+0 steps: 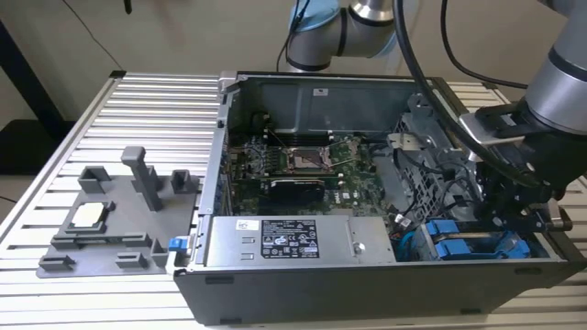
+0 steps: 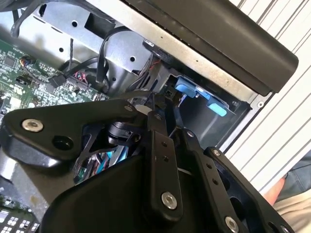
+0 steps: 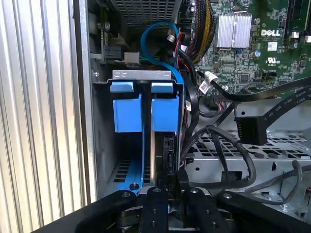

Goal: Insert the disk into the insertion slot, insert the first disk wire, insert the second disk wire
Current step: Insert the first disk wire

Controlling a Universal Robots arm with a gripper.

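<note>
Two blue carriers (image 3: 127, 114) stand side by side in the insertion slot (image 3: 141, 74), at the near corner of the case (image 1: 367, 289) on the exterior view's right; the disk (image 3: 164, 114) sits in the one nearer the motherboard (image 3: 272, 48). My gripper (image 3: 174, 188) hangs close over its connector end; whether it grips anything I cannot tell.

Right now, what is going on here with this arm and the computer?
The robot arm reaches into the open computer case. Its end effector sits low at the insertion slot, close to the disk, whose blue carrier already stands inside that bay. Black cables lie beside it.
</note>
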